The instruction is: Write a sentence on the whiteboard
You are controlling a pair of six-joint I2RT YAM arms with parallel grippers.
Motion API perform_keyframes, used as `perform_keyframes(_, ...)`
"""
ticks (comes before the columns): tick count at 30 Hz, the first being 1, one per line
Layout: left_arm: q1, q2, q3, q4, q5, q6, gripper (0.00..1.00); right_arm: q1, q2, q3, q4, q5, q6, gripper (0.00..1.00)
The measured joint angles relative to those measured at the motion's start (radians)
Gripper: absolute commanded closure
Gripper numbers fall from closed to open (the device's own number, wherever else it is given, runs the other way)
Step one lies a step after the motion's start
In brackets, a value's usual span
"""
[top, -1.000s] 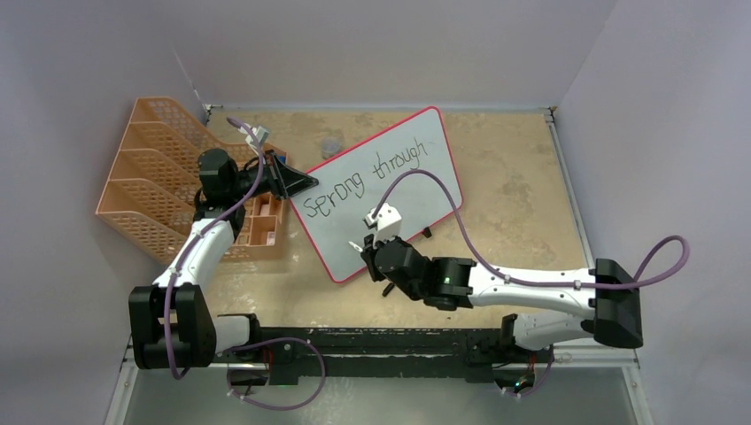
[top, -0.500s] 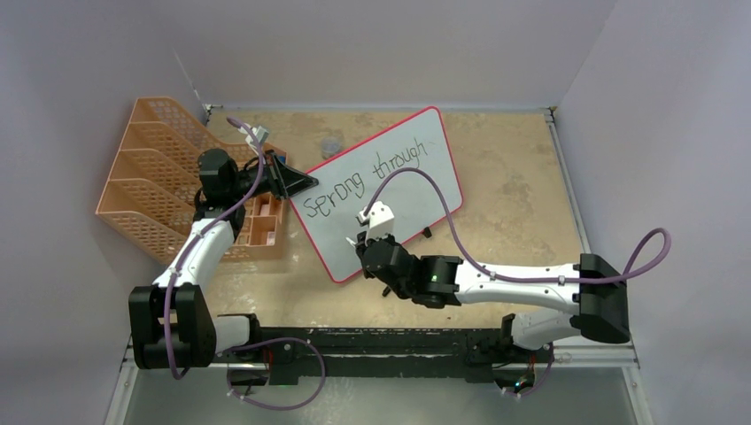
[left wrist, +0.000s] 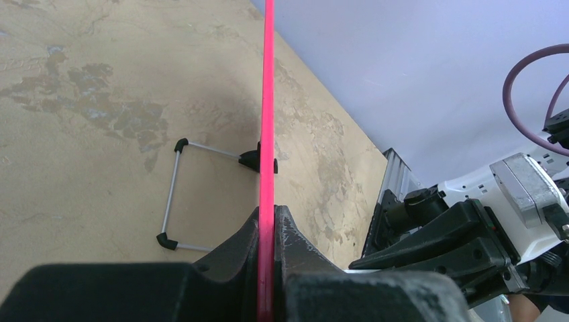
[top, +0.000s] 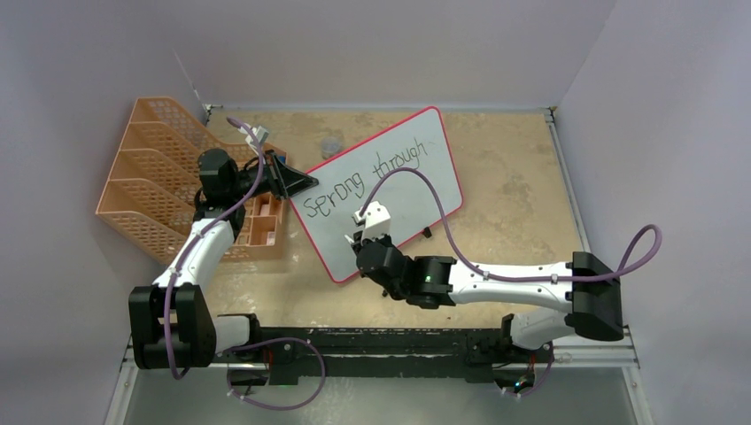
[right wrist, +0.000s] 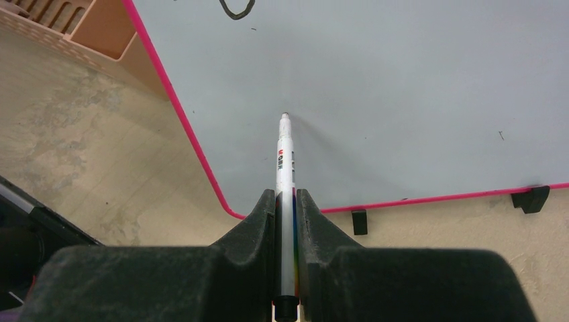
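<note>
Top external view: the whiteboard (top: 403, 208) is propped on the desk (top: 514, 177), and the sentence (top: 336, 197) only reads "Serong through". Left claw (left wrist: 267, 215) pinches its frame. Right claw (right wrist: 286, 196) grips a marker (right wrist: 286, 161), tip at blank board, so I'd guess more writing's left.

Nearly all of the sentence (right wrist: 238, 13) beyond the right wrist view's top edge.
</note>
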Motion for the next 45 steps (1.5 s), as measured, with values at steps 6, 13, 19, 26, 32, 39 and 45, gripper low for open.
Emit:
perform_keyframes(6,0.000,0.000,0.000,0.000,0.000,0.000,1.00,0.000,0.013,0.007,-0.005,0.018,0.006,1.00)
perform_keyframes(13,0.000,0.000,0.000,0.000,0.000,0.000,1.00,0.000,0.028,0.013,-0.008,0.022,0.009,1.00)
perform_keyframes(19,0.000,0.000,0.000,0.000,0.000,0.000,1.00,0.000,0.040,0.015,-0.009,0.027,0.008,1.00)
perform_keyframes(26,0.000,-0.002,0.000,0.000,0.000,0.000,1.00,0.000,0.041,0.015,-0.019,0.035,0.009,1.00)
perform_keyframes(32,0.000,-0.002,0.000,0.000,0.000,0.000,1.00,0.000,0.041,0.015,-0.041,0.047,0.009,1.00)
perform_keyframes(39,0.000,-0.002,0.000,0.000,0.000,0.000,1.00,0.000,0.041,0.015,-0.061,0.080,0.011,1.00)
perform_keyframes(45,0.000,-0.002,0.000,0.000,0.000,0.000,1.00,-0.001,0.039,0.015,-0.061,0.095,0.012,1.00)
